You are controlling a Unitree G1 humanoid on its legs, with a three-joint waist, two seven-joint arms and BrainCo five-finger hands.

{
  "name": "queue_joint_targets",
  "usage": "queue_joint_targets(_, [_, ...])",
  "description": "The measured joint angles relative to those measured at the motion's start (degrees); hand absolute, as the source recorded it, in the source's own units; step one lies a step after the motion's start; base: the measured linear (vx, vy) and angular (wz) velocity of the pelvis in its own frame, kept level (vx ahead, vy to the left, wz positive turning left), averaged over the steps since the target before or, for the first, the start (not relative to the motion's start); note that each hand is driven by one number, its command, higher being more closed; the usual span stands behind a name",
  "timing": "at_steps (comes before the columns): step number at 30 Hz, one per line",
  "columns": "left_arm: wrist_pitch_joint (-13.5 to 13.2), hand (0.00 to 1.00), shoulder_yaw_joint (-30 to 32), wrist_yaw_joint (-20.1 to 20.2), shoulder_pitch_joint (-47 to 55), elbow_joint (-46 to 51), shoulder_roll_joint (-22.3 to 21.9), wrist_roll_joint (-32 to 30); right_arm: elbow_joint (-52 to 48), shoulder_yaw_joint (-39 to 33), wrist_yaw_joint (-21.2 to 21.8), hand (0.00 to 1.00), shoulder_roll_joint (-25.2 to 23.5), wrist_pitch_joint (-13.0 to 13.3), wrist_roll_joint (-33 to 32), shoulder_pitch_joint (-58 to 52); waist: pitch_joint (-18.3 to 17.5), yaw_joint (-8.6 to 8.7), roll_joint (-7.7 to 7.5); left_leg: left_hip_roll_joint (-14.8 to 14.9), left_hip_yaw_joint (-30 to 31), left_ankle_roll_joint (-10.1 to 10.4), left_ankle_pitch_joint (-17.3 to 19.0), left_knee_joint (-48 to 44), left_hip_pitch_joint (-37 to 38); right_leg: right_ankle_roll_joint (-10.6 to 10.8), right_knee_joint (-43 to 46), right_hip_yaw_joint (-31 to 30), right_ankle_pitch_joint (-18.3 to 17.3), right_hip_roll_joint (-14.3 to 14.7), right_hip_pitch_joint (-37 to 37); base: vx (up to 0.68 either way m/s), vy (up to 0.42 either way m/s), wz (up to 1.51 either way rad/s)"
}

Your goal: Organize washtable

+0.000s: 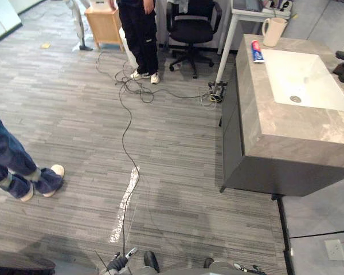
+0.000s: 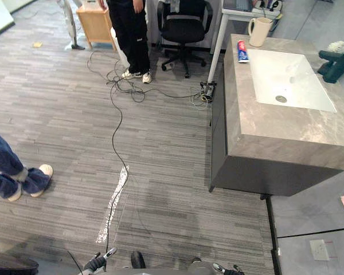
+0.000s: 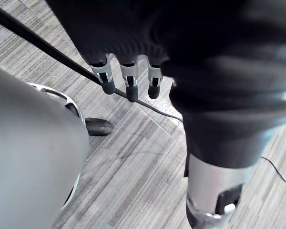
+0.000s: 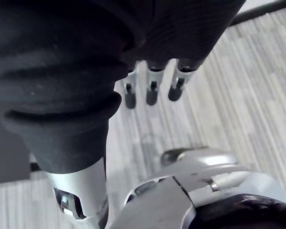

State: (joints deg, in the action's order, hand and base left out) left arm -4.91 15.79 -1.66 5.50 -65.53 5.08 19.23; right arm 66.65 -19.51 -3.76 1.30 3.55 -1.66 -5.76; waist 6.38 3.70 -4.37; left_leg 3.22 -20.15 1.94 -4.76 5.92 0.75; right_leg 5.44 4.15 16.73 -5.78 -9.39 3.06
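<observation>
The washtable [image 1: 286,143] stands at the right, a dark cabinet with a grey marble top. Its white sink basin [image 1: 304,77] is set into the top. At the far corner stands a cream mug [image 1: 273,31], and a red and blue toothpaste tube [image 1: 257,51] lies beside the basin. A dark green object [image 2: 335,60] rests at the table's right edge. My left hand [image 3: 128,81] hangs over the floor with relaxed fingers and holds nothing. My right hand [image 4: 152,88] hangs the same way, open and far from the table.
A person in dark trousers [image 1: 140,34] stands at the back by a wooden cabinet [image 1: 103,23] and a black office chair [image 1: 192,26]. Another person's legs [image 1: 17,172] are at the left. A cable [image 1: 126,126] and a white tape strip [image 1: 125,203] cross the floor.
</observation>
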Motion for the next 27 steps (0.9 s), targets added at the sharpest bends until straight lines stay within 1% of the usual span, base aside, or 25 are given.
queue_joint_targets(2, [-0.01, 0.0, 0.64, -0.12, 0.05, 0.01, -0.31, 0.39, -0.02, -0.08, -0.01, 0.0, -0.07, -0.04, -0.02, 0.07, 0.16, -0.08, -0.16, -1.65, 0.89, -1.15, 2.23, -0.01, 0.1, 1.47, 1.71, 1.14, -1.02, -2.23, 0.14, 0.04, 0.117, 0.28])
queue_joint_targets(3, [-0.01, 0.0, 0.69, -0.15, 0.07, 0.04, -0.33, 0.42, -0.04, -0.09, 0.01, 0.0, -0.11, -0.07, -0.04, -0.02, 0.53, -0.1, -0.87, -2.75, 1.26, -2.11, 3.37, -0.02, 0.26, 2.04, 3.96, 2.1, -1.78, -3.52, -0.01, 0.07, 0.186, 0.47])
queue_joint_targets(4, [0.0, 0.0, 0.64, -0.14, 0.03, 0.09, -0.67, 0.39, -0.44, -0.03, 0.18, 0.0, 0.26, -0.04, -0.16, 0.07, 1.06, 0.06, 0.27, -3.37, 1.99, -2.53, 4.64, -0.02, 1.4, 1.88, 10.81, 2.76, -2.17, -5.14, -1.37, 0.08, 0.204, 0.62])
queue_joint_targets(5, [0.02, 0.0, 0.63, -0.13, 0.28, 0.13, -1.16, 0.4, -0.93, 0.06, 0.22, 0.0, 0.7, 0.26, -0.47, -0.28, 1.75, 0.36, 1.05, -3.12, 3.15, -2.62, 4.67, -0.06, 2.89, -0.71, 20.53, 2.42, -0.49, -6.32, -4.35, 0.07, 0.161, 0.59])
queue_joint_targets(6, [0.03, 0.0, 0.65, -0.13, 0.45, 0.19, -1.19, 0.4, -1.44, 0.25, 0.25, 0.0, 0.7, 0.4, -0.48, -0.59, 1.85, 0.32, 1.35, -2.98, 4.03, -3.15, 5.02, -0.06, 3.83, -2.4, 25.35, 1.61, 0.74, -6.79, -5.71, 0.11, 0.134, 0.58])
queue_joint_targets(7, [0.08, 0.0, 0.58, -0.02, 0.97, 0.34, -1.04, 0.36, -2.12, 0.92, 0.28, 0.0, 1.25, 0.46, -0.43, -0.88, 1.93, 0.33, 2.51, -1.97, 5.85, -3.84, 5.4, -0.08, 5.5, -3.28, 31.9, -0.72, -0.76, -6.38, -8.86, 0.15, 0.084, 0.46])
queue_joint_targets(8, [0.11, 0.0, 0.52, 0.12, 1.3, 0.39, -0.33, 0.35, -2.82, 2.6, 0.3, 0.0, 1.44, 0.41, -0.43, -0.91, 1.87, 0.22, 2.18, -0.92, 6.82, -4.61, 5.96, -0.07, 6.1, -3.31, 32.87, -1.2, -4.78, -4.13, -11.45, 0.18, 0.104, 0.42])
queue_joint_targets(9, [0.15, 0.0, 0.52, 0.17, 1.24, 0.33, -0.16, 0.34, -2.85, 2.88, 0.33, 0.0, 1.38, 0.42, -0.42, -0.95, 1.88, 0.3, 2.21, -0.43, 7.41, -4.81, 6.1, -0.1, 6.13, -3.53, 32.19, -1.18, -5.91, -2.81, -12.99, 0.21, 0.088, 0.37])
queue_joint_targets(10, [0.34, 0.0, 0.53, 0.37, 0.97, 0.16, 0.01, 0.34, -2.95, 3.79, 0.27, 0.0, 1.41, 0.58, -0.48, -0.95, 1.92, 0.38, 2.28, 0.27, 8.42, -5.06, 6.32, -0.35, 5.73, -3.52, 29.68, -0.88, -6.26, -0.46, -16.65, 0.19, 0.073, 0.31])
queue_joint_targets(11, [0.69, 0.0, 0.47, 0.39, 0.68, -0.06, 0.06, 0.34, -2.96, 4.04, 0.21, 0.0, 1.51, 0.58, -0.51, -0.91, 2.03, 0.41, 2.4, 0.44, 9.04, -5.26, 6.55, -0.44, 5.62, -3.37, 27.42, -0.9, -6.06, 0.49, -18.2, 0.32, 0.079, 0.44])
queue_joint_targets(13, [1.38, 0.0, -0.02, 0.41, 0.1, -1.08, 0.15, -0.15, -2.95, 4.18, 0.11, 0.0, 2.12, 0.46, -0.5, -0.9, 2.52, 1.03, 2.98, 0.21, 10.76, -4.91, 8.3, -0.46, 6.98, -2.01, 13.31, -0.96, -1.03, 2.12, -21.41, 0.29, 0.04, 0.44])
queue_joint_targets(14, [1.42, 0.0, -0.01, 0.41, 0.1, -1.19, 0.16, -0.39, -2.92, 4.19, 0.12, 0.0, 2.13, 0.39, -0.48, -0.91, 2.8, 1.31, 3.02, 0.01, 11.0, -4.2, 8.69, -0.47, 7.96, -1.7, 9.29, -0.82, 1.07, 2.22, -21.36, 0.31, -0.001, 0.41])
queue_joint_targets(15, [1.42, 0.0, 0.17, 0.41, 0.16, -1.29, 0.2, -1.09, -2.93, 4.14, 0.1, 0.0, 2.01, 0.25, -0.51, -1.01, 3.14, 1.7, 2.89, -0.65, 11.17, -3.25, 9.99, -0.48, 10.3, -0.87, 3.89, -0.44, 4.79, 2.15, -21.55, 0.42, -0.027, 0.35])
queue_joint_targets(16, [1.55, 0.0, 0.41, 0.59, 0.73, -1.19, 0.05, -2.31, -3.08, 4.01, 0.07, 0.0, 1.98, 0.04, -0.51, -1.3, 3.07, 1.72, 2.89, -1.53, 11.09, -2.51, 11.59, -0.48, 12.35, -1.62, 2.67, 0.38, 6.59, 1.36, -22.26, 0.44, -0.04, 0.3])
queue_joint_targets(17, [1.75, 0.0, 0.73, 0.68, 0.81, -1.02, -0.15, -2.77, -3.25, 3.77, 0.08, 0.0, 1.93, -0.02, -0.51, -1.42, 3.06, 1.83, 2.96, -1.88, 11.11, -2.37, 12.54, -0.48, 13.32, -2.39, 2.92, 0.53, 7.15, 1.19, -22.77, 0.5, -0.08, 0.25])
queue_joint_targets(18, [1.97, 0.0, 1.19, 0.92, 1.09, -0.21, -0.7, -3.57, -4.26, 3.36, 0.1, 0.0, 1.81, -0.08, -0.45, -1.69, 2.95, 1.86, 3.21, -2.24, 11.68, -2.06, 14.59, -0.69, 14.7, -4.23, 4.78, 0.06, 8.19, 1.19, -24.51, 0.56, -0.129, 0.35])
queue_joint_targets(19, [2.22, 0.0, 1.81, 1.52, 1.36, 0.76, -1.17, -4.38, -5.13, 1.88, 0.28, 0.0, 1.46, -0.27, -0.43, -2.35, 2.76, 2.04, 3.56, -1.75, 12.47, -1.72, 18.11, -4.28, 13.79, -5.4, 7.4, -0.31, 8.43, 1.88, -25.38, 0.6, -0.17, 0.39])
queue_joint_targets(20, [2.24, 0.0, 2.48, 1.65, 1.41, 0.99, -1.66, -4.69, -5.2, 1.19, 0.29, 0.0, 1.51, -0.36, -0.42, -2.79, 2.48, 2.24, 4.16, -0.91, 12.9, -1.01, 20.3, -6.48, 13.31, -5.65, 8.31, -0.01, 7.75, 2.68, -25.23, 0.67, -0.235, 0.43])
queue_joint_targets(21, [2.28, 0.0, 3.5, 1.65, 2.29, 0.97, -2.31, -4.67, -4.89, -0.25, 0.16, 0.0, 1.07, -0.69, -0.48, -3.71, 0.77, 2.01, 4.55, 0.18, 12.88, 0.95, 23.73, -12.05, 12.64, -6.03, 8.25, 0.12, 9.03, 4.25, -24.09, 0.85, -0.335, 0.29])
queue_joint_targets(22, [2.47, 0.0, 4.09, 1.5, 2.22, 1.3, -3.44, -4.62, -4.59, -1.61, -0.05, 0.0, 1.81, -1.13, -0.52, -3.46, 0.8, 1.97, 6.42, 3.6, 10.88, 3.42, 25.1, -22.88, 8.98, -7.93, 9.34, 0.67, 10.08, 5.9, -22.88, 0.71, -0.282, 0.18])
queue_joint_targets(23, [2.46, 0.0, 4.12, 1.48, 2.25, 1.61, -4.04, -4.6, -4.93, -1.85, -0.17, 0.0, 2.2, -1.22, -0.51, -3.49, 0.7, 2.0, 7.38, 5.29, 10.2, 4.24, 24.96, -29.64, 6.5, -7.95, 9.09, 1.11, 9.31, 6.9, -21.84, 0.84, -0.306, -0.04])
queue_joint_targets(24, [2.45, 0.0, 4.11, 1.57, 1.75, 2.12, -4.47, -4.62, -5.35, -2.62, -0.58, 0.0, 2.54, -1.18, -0.66, -3.43, 0.8, 1.8, 8.99, 9.04, 9.12, 8.44, 22.75, -44.57, 0.76, -8.77, 8.59, 1.8, 7.47, 8.79, -19.56, 0.71, -0.207, -0.19])
queue_joint_targets(25, [2.44, 0.0, 4.09, 1.39, 0.92, 2.24, -5.0, -3.64, -5.18, -2.65, -1.2, 0.0, 2.67, -1.15, -1.62, -2.74, 0.97, 1.74, 9.37, 12.27, 8.23, 9.61, 22.16, -55.57, -3.64, -9.65, 7.59, 1.56, 6.5, 10.43, -16.39, 0.82, -0.236, -0.22])
queue_joint_targets(26, [2.42, 0.0, 4.34, 1.31, 0.32, 2.36, -5.13, -3.04, -5.09, -2.6, -1.37, 0.0, 2.52, -1.21, -2.14, -2.26, 1.25, 1.76, 8.94, 13.25, 7.62, 9.34, 22.34, -59.21, -4.95, -10.03, 6.68, 1.2, 6.24, 10.96, -14.29, 0.61, -0.151, -0.18])
queue_joint_targets(27, [2.24, 0.0, 4.41, 1.3, -0.45, 3.14, -4.42, -1.99, -4.94, -2.39, -1.44, 0.0, 1.8, -1.17, -2.41, -1.43, 2.3, 1.68, 7.36, 14.02, 6.17, 8.87, 22.7, -62.52, -6.47, -10.09, 4.07, 0.08, 6.2, 11.28, -9.09, 0.44, -0.103, -0.07])
